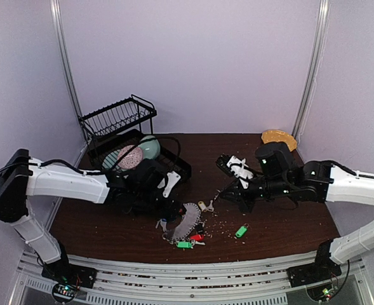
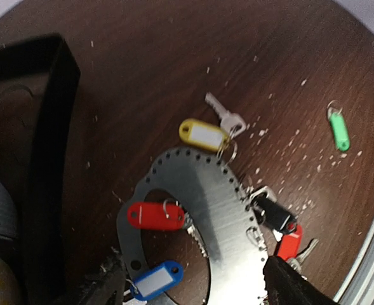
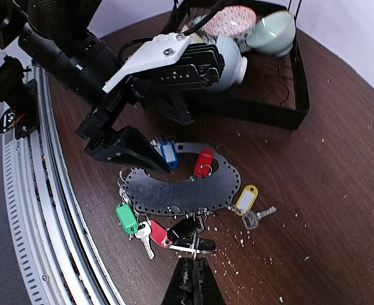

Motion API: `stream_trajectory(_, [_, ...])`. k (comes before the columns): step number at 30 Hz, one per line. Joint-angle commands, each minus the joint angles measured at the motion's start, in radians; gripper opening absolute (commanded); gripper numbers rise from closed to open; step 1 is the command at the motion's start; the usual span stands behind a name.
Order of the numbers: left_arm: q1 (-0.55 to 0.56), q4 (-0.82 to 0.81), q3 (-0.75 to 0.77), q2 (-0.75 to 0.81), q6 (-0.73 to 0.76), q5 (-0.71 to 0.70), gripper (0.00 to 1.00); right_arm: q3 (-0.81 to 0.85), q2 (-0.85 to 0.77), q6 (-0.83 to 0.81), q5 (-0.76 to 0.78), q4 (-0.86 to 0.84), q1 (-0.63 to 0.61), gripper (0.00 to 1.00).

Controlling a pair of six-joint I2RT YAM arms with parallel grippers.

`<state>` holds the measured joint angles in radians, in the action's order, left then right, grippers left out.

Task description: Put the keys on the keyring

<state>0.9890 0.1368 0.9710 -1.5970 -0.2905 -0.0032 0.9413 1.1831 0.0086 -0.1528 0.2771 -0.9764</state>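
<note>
The keyring [image 2: 218, 210], a flat silver-grey oval plate with holes round its rim, lies on the dark table near the front edge [image 1: 187, 221] [image 3: 180, 187]. Several keys hang from it: yellow tag [image 2: 204, 135], red tag [image 2: 155, 216], blue tag [image 2: 155, 279], black tag [image 2: 275, 215], another red tag [image 2: 290, 244]. A green-tagged key [image 2: 340, 130] lies loose to the right [image 1: 240, 231]. My left gripper [image 2: 196, 289] is open, one finger either side of the keyring's near end. My right gripper [image 3: 193, 260] is shut, its tips held well above the table.
A black dish rack [image 1: 120, 130] with bowls and a plate stands at the back left on a black tray [image 2: 53, 127]. A yellow-orange plate [image 1: 279, 136] sits at the back right. Pale crumbs [image 2: 301, 136] dot the wood. The ribbed front rail [image 3: 40, 190] runs close by the keyring.
</note>
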Motion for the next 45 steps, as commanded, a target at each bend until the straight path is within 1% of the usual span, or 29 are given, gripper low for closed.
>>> stream_trajectory(1, [0.006, 0.083, 0.026, -0.084, -0.093, -0.002, 0.78, -0.028, 0.044, 0.100, 0.051, 0.021, 0.014, 0.00])
stream_trajectory(3, [0.005, 0.103, 0.049, -0.124, -0.077, -0.019, 0.75, -0.034, 0.059, 0.112, 0.040, 0.017, 0.015, 0.00])
stream_trajectory(7, [-0.009, 0.158, 0.108, -0.192, -0.062, -0.028, 0.65, -0.056, 0.060, 0.119, 0.026, -0.003, 0.016, 0.00])
stream_trajectory(11, [-0.010, 0.144, 0.143, -0.218, -0.032, -0.025, 0.59, -0.079, 0.045, 0.119, 0.021, -0.021, 0.016, 0.00])
stream_trajectory(15, [-0.010, 0.140, 0.203, -0.244, -0.021, -0.029, 0.49, -0.093, 0.034, 0.118, 0.019, -0.027, 0.016, 0.00])
stream_trajectory(18, [-0.012, 0.152, 0.241, -0.285, -0.015, -0.031, 0.47, -0.102, 0.022, 0.115, 0.032, -0.027, 0.018, 0.00])
stream_trajectory(21, [-0.029, 0.210, 0.280, -0.313, -0.022, -0.032, 0.43, -0.106, 0.007, 0.112, 0.038, -0.024, 0.021, 0.00])
stream_trajectory(23, [-0.037, 0.241, 0.274, -0.304, -0.032, -0.031, 0.44, -0.113, 0.000, 0.109, 0.034, -0.025, 0.022, 0.00])
stream_trajectory(27, [-0.038, 0.290, 0.212, -0.247, -0.053, -0.049, 0.53, -0.126, -0.005, 0.101, 0.033, -0.026, 0.025, 0.00])
stream_trajectory(31, [-0.038, 0.328, 0.132, -0.185, -0.080, -0.070, 0.64, -0.126, 0.003, 0.095, 0.017, -0.039, 0.027, 0.00])
stream_trajectory(33, [-0.038, 0.338, 0.105, -0.159, -0.083, -0.059, 0.68, -0.119, 0.009, 0.091, 0.013, -0.038, 0.028, 0.00])
stream_trajectory(36, [-0.038, 0.347, 0.070, -0.121, -0.097, -0.045, 0.69, -0.117, 0.015, 0.088, 0.009, -0.034, 0.029, 0.00])
stream_trajectory(38, [-0.034, 0.344, 0.056, -0.095, -0.101, -0.041, 0.67, -0.119, 0.015, 0.088, 0.009, -0.033, 0.028, 0.00])
stream_trajectory(41, [0.011, 0.288, 0.028, -0.052, 0.007, -0.005, 0.66, -0.123, 0.012, 0.090, 0.006, -0.033, 0.029, 0.00])
stream_trajectory(42, [0.030, 0.262, 0.021, -0.042, 0.080, 0.036, 0.66, -0.122, 0.011, 0.089, 0.004, -0.034, 0.030, 0.00])
stream_trajectory(43, [0.043, 0.231, 0.013, -0.038, 0.124, 0.106, 0.67, -0.124, 0.009, 0.090, 0.003, -0.037, 0.030, 0.00])
stream_trajectory(45, [0.070, 0.166, 0.003, -0.041, 0.186, 0.188, 0.69, -0.125, 0.009, 0.088, 0.000, -0.041, 0.030, 0.00])
